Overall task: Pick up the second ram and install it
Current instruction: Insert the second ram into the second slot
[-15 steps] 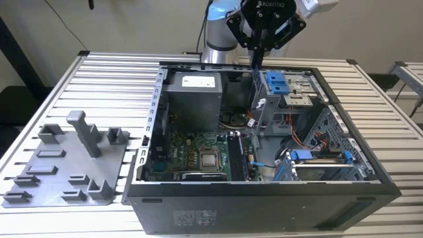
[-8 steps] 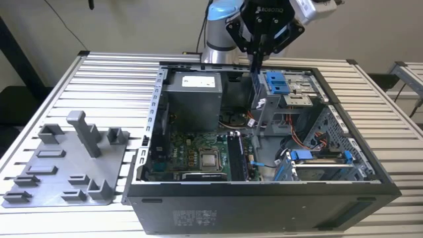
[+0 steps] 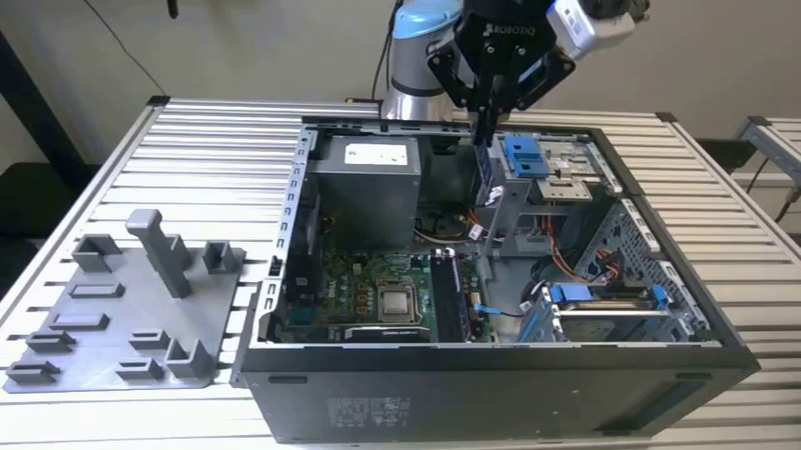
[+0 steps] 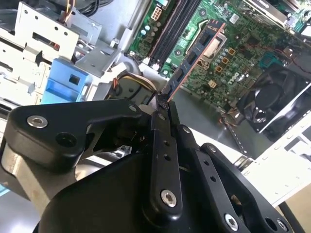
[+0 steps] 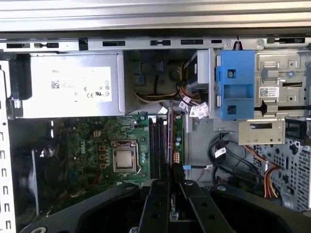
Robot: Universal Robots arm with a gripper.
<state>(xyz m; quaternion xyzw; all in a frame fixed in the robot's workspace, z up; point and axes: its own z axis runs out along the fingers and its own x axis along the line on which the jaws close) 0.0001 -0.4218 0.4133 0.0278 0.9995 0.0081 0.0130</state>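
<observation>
Gripping: the gripper point(image 3: 486, 112) has its fingers point(image 4: 162, 133) clamped on one end of the second ram point(image 3: 483, 164), which hangs on edge below them.
Ram position: in the air over the open computer case point(image 3: 501, 349), above the motherboard point(image 5: 97, 141) and seated in nothing; in the second wrist view it reaches out from the claw toward the board.
Memory slots point(image 5: 156, 141): long and dark, beside the processor socket point(image 5: 124, 160); in the first wrist view the stick runs along their line, close beside them.
Step in hand: I judge the pick-up done and the installing not yet done.
What seating calls for: by my reckoning, the stick's lower edge held square over a free slot and a straight, even press.
Fixture plate point(image 3: 126, 323): well apart, on the exterior view's left.
</observation>
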